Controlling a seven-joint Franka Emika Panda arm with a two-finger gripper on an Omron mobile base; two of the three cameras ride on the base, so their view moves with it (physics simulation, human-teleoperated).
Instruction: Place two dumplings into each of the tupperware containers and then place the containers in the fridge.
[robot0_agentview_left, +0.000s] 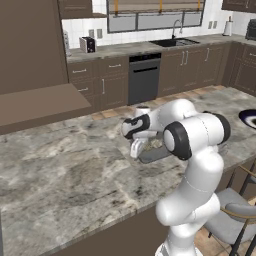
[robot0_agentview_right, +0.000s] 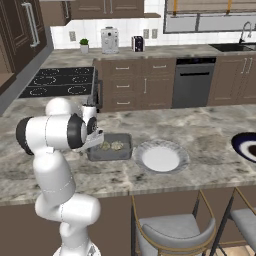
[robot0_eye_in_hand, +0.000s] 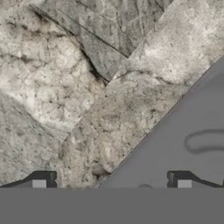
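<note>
Here the gripper (robot0_eye_in_hand: 111, 183) stands wide open with nothing between its fingertips (robot0_eye_in_hand: 183, 183), pointing down at the near-left part of the dark grey tupperware container (robot0_agentview_right: 110, 147). In the hand view one fingertip sits over the marbled counter (robot0_eye_in_hand: 65, 87) and the other over the container's grey floor, so the jaws straddle its rim. From the right base view the hand hangs just above the container's left end, and whether it touches the rim cannot be told.

Inside that container lie two dumplings (robot0_agentview_right: 111, 146), side by side near the middle of the tub. The container rests about midway across the counter, lengthwise along it. Just beside it, toward the right end of the counter, sits a round pale grey plate (robot0_agentview_right: 161, 157), close to the container, though whether they touch is unclear. Farther right, at the counter's right edge, part of a round dark-rimmed plate (robot0_agentview_right: 246, 146) shows.

In the left base view the arm's elbow covers much of the container (robot0_agentview_left: 152, 154), which peeks out under the forearm.

Beyond the counter stand dark brown cabinets (robot0_agentview_right: 145, 85), a dishwasher (robot0_agentview_right: 192, 82), a stovetop (robot0_agentview_right: 60, 81), and a sink (robot0_agentview_left: 176, 42) under the window.
</note>
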